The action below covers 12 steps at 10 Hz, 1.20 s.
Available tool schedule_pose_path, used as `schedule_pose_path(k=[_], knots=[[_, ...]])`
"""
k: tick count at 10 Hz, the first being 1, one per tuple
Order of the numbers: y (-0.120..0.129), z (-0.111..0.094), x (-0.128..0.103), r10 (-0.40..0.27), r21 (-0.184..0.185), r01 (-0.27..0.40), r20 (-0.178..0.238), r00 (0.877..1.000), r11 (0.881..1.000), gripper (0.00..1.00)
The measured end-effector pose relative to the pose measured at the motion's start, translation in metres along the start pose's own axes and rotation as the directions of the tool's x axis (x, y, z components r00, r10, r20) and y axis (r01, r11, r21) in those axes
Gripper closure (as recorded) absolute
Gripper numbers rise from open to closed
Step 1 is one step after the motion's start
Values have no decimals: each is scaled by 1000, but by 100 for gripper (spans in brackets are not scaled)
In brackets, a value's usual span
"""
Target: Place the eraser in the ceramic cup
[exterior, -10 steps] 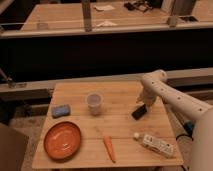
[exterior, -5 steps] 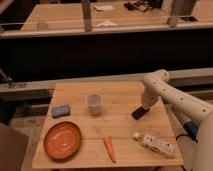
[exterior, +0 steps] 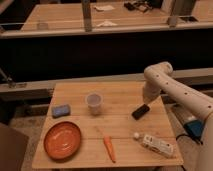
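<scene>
Wooden table (exterior: 125, 92) filled the lower frame, w/ a dark rail and another bench behind its far edge. White arm (exterior: 182, 92) came in from the right, bending down over the table's right side. Orange plate (exterior: 62, 140) sat at the front-left corner, close to the edges. White bottle (exterior: 155, 145) lay by the front-right edge; carrot (exterior: 109, 148) near the front edge, centre. Blue pad (exterior: 61, 110) left of the ceramic cup (exterior: 94, 103), which stood upright mid-table w/ open wood all round. Gripper (exterior: 146, 102) hung right of the cup; can't tell if jaws were open or closed. Eraser (exterior: 140, 111) sat tilted right at its tip, well apart from the cup.
</scene>
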Motion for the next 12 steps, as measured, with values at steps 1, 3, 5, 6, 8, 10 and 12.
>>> schedule_pose_path(k=[1,3,5,6,8,10,12], knots=[[0,1,0,0,0,0,2,1000,1000,61],[-2,19,-5,-10,-2,10,13,1000,1000,39],[-2,31,-8,-20,-6,21,14,1000,1000,30],[-2,31,-8,-23,-5,23,15,1000,1000,30],[-2,31,-8,-26,-11,27,22,999,1000,33],[-4,42,-7,-34,-12,34,24,999,999,41],[-1,54,-9,-39,-15,40,24,999,999,41]])
